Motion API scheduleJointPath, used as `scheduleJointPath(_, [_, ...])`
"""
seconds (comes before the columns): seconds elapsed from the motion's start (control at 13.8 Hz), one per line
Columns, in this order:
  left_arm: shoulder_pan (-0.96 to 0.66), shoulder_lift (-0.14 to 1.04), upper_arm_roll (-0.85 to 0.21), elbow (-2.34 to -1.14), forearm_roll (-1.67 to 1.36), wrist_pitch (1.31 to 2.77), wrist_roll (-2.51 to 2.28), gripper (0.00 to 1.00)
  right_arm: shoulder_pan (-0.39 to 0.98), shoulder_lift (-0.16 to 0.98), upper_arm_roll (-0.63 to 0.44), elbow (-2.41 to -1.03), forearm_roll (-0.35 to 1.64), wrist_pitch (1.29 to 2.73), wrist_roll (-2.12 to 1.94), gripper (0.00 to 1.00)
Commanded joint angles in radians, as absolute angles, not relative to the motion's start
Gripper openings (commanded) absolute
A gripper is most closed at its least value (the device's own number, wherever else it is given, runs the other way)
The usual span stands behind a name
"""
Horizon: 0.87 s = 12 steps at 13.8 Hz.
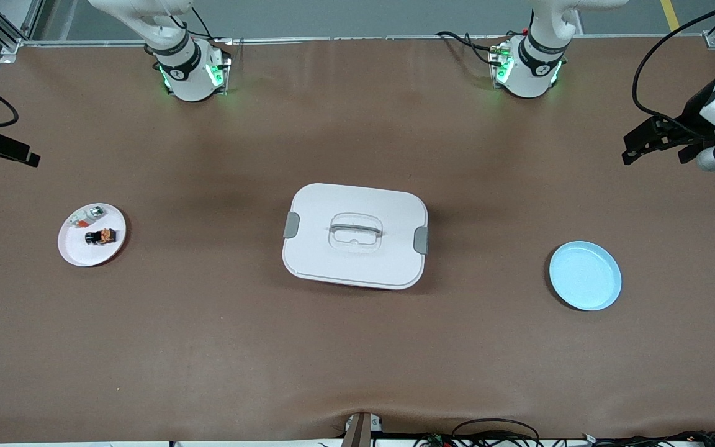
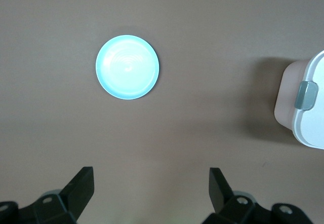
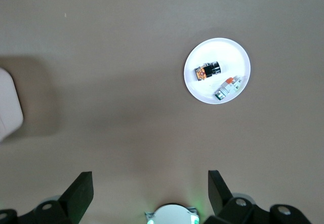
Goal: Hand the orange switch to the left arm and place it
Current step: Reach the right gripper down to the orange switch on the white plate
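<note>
The orange switch (image 1: 100,236), black with an orange end, lies on a small pink plate (image 1: 78,257) toward the right arm's end of the table; it also shows in the right wrist view (image 3: 208,71). The white box (image 1: 388,261) with grey latches stands mid-table. My right gripper (image 3: 150,183) is open and empty, high over bare table between its base and the pink plate (image 3: 238,51); it shows at the front view's edge (image 1: 16,152). My left gripper (image 2: 152,181) is open and empty, high over the left arm's end (image 1: 654,151).
A silver-white piece with a red bit (image 1: 87,216) shares the pink plate, farther from the front camera than the switch. An empty blue plate (image 1: 584,275) lies toward the left arm's end and shows in the left wrist view (image 2: 127,67). The box's corner (image 2: 309,107) shows there too.
</note>
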<state>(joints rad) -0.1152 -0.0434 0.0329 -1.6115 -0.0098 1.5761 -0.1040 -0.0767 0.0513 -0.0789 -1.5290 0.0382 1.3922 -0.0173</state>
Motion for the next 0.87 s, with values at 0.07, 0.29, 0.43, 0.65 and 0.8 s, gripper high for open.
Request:
scheduleJointPath(0.07, [-0.126, -0.031, 0.035, -1.583, 0.005, 1.552, -0.094, 1.00, -0.167, 0.040, -0.077, -1.673, 0.040, 1.492, -0.144, 1.00])
scheduleJointPath(0.29, [-0.124, -0.029, 0.035, -1.583, 0.005, 1.552, -0.094, 1.00, -0.221, 0.025, -0.078, -1.794, 0.040, 1.618, -0.305, 1.00])
scheduleJointPath(0.43, [-0.126, -0.031, 0.035, -1.583, 0.005, 1.554, -0.094, 1.00, -0.232, -0.020, -0.078, -1.924, 0.025, 1.742, -0.363, 1.00])
scheduleJointPath(0.65, [-0.124, -0.029, 0.035, -1.583, 0.005, 1.552, -0.094, 1.00, -0.232, -0.063, -0.078, -2.101, -0.002, 1.938, -0.431, 1.00])
scheduleJointPath(0.8, [-0.124, -0.029, 0.035, -1.583, 0.005, 1.552, -0.094, 1.00, -0.248, -0.057, -0.078, -2.199, -0.002, 2.064, -0.439, 1.00])
